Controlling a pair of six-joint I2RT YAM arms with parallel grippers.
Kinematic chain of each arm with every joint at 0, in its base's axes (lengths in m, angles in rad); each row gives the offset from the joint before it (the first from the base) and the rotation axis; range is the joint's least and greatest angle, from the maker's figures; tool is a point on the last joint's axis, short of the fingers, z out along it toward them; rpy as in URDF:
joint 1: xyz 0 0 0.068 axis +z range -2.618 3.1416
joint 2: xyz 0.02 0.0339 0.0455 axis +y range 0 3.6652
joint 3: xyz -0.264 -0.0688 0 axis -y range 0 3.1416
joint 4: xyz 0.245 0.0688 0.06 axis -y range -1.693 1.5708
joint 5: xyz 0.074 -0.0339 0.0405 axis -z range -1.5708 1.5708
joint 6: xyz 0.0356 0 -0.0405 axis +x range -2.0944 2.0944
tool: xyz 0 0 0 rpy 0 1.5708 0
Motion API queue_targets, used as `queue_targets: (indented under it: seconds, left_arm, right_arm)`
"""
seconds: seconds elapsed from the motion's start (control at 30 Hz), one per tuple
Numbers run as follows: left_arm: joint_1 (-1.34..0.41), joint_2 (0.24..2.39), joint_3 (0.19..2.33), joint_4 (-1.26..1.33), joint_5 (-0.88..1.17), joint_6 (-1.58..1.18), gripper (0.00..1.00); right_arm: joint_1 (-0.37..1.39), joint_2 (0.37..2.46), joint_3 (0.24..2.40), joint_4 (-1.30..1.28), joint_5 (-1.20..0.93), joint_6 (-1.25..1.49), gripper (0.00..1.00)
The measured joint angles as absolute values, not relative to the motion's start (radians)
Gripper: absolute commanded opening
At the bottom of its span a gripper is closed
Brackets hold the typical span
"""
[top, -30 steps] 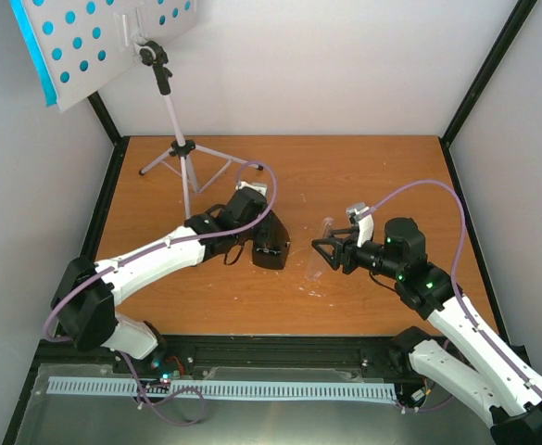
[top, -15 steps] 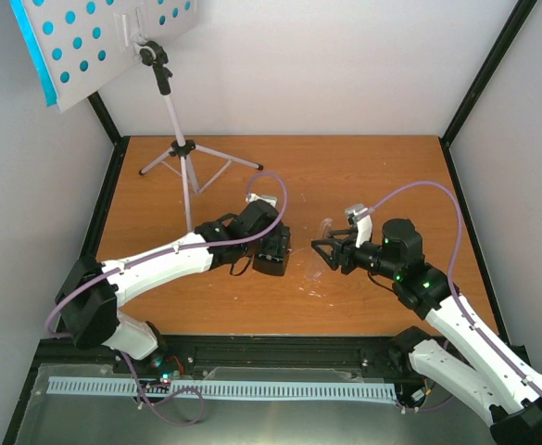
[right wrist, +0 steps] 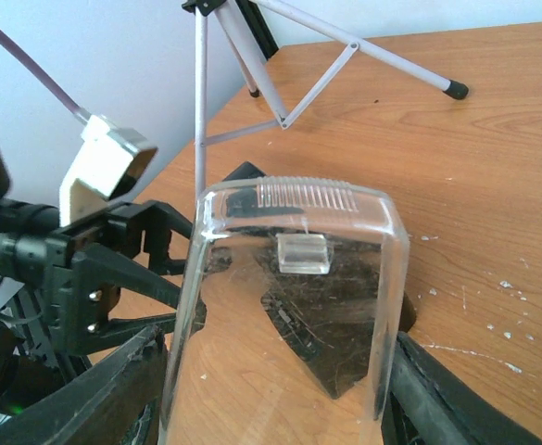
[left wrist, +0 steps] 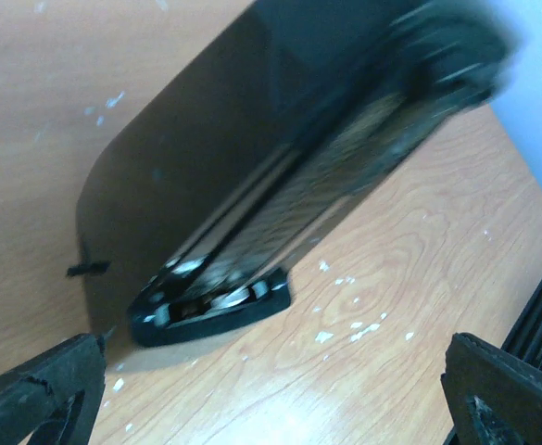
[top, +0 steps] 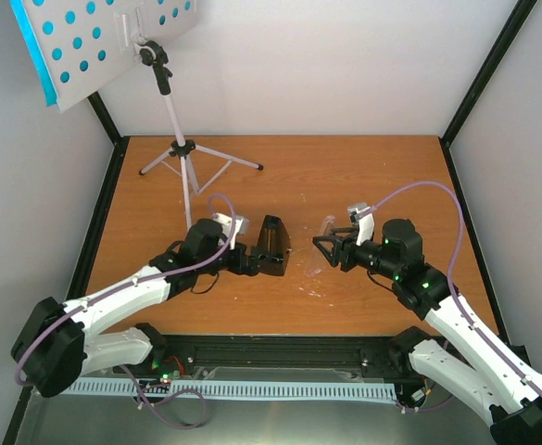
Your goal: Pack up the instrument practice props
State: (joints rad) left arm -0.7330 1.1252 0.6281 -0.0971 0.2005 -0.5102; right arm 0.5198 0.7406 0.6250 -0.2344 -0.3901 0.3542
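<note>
The black pyramid metronome [top: 271,245] stands on the table; it fills the left wrist view [left wrist: 280,158]. My left gripper [top: 245,260] is open just left of the metronome, and its fingertips [left wrist: 39,389] are spread wide and short of it. My right gripper [top: 327,251] is shut on the clear cover [right wrist: 289,306], held tilted just right of the metronome, which shows through the cover [right wrist: 354,324]. The white tripod music stand [top: 185,159] stands at the back left. Its hole-punched desk [top: 104,37] carries cyan pages [top: 31,51].
The stand's tripod legs [right wrist: 345,51] spread over the table's back left. Black frame posts [top: 488,69] and white walls close in the table. A grey rail [top: 224,389] runs along the near edge. White flecks dot the wood.
My left gripper let go of the metronome and drew back to the left and nearer. The metronome now stands free. The right arm with the cover has hardly moved.
</note>
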Motion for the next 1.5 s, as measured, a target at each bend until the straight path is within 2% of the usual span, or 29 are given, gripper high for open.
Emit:
queue_targets:
  seconds: [0.17, 0.37, 0.57, 0.93, 1.3, 1.5]
  left_arm:
    - [-0.589, 1.147, 0.509, 0.017, 0.409, -0.474, 0.99]
    - [-0.546, 1.259, 0.502, 0.16, 0.544, -0.39, 1.0]
    - [-0.545, 1.385, 0.502, 0.195, 0.572, -0.32, 0.99]
    - [-0.546, 1.393, 0.479, 0.327, 0.636, -0.321, 0.99]
    - [-0.739, 1.568, 0.55, 0.454, 0.686, -0.399, 0.98]
    - [-0.747, 1.496, 0.557, 0.408, 0.645, -0.439, 0.99]
  right_arm:
    - [0.52, 0.743, 0.621, -0.233, -0.38, 0.371, 0.53]
    - [0.52, 0.744, 0.621, -0.231, -0.374, 0.382, 0.53]
    - [0.52, 0.743, 0.621, -0.228, -0.372, 0.383, 0.53]
    - [0.52, 0.73, 0.611, -0.225, -0.37, 0.385, 0.53]
    - [0.521, 0.667, 0.582, -0.226, -0.292, 0.271, 0.53]
    - [0.522, 0.636, 0.503, -0.168, -0.225, 0.192, 0.52]
